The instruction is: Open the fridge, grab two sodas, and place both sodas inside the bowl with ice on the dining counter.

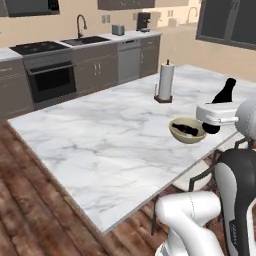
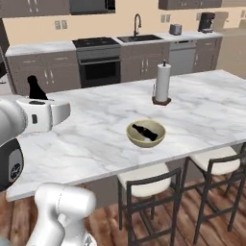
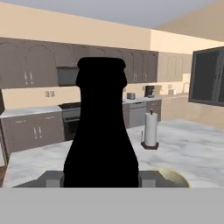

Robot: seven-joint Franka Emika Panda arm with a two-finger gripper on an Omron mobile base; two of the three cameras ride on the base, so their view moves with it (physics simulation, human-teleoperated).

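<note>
The claw (image 3: 100, 178) is clenched on the second soda (image 3: 101, 131), its two tips pressing the bottle's wide lower body from either side while the narrow neck rises above them. In the left base view this held bottle (image 1: 225, 91) hangs in the air at about 2 o'clock of the bowl (image 1: 188, 131), near it but not yet over it; in the right base view the soda (image 2: 34, 88) sits above the white hand, well apart from the bowl (image 2: 146, 133) at 9 o'clock of it.

The first soda (image 2: 145, 132) already lies on its side inside the bowl, which rests on the marble bench (image 1: 100, 135) with the paper towel roll (image 1: 165, 81) at its 11 o'clock.

By its look the bottle is stiff, smooth and likely slippery, fairly light, and would probably tip easily if set down on its base. The hold low on the broad body seems the right place: the neck is too thin and tapered for a sure grip. I would lower it gently, since it will land against the other bottle and the ice.
</note>
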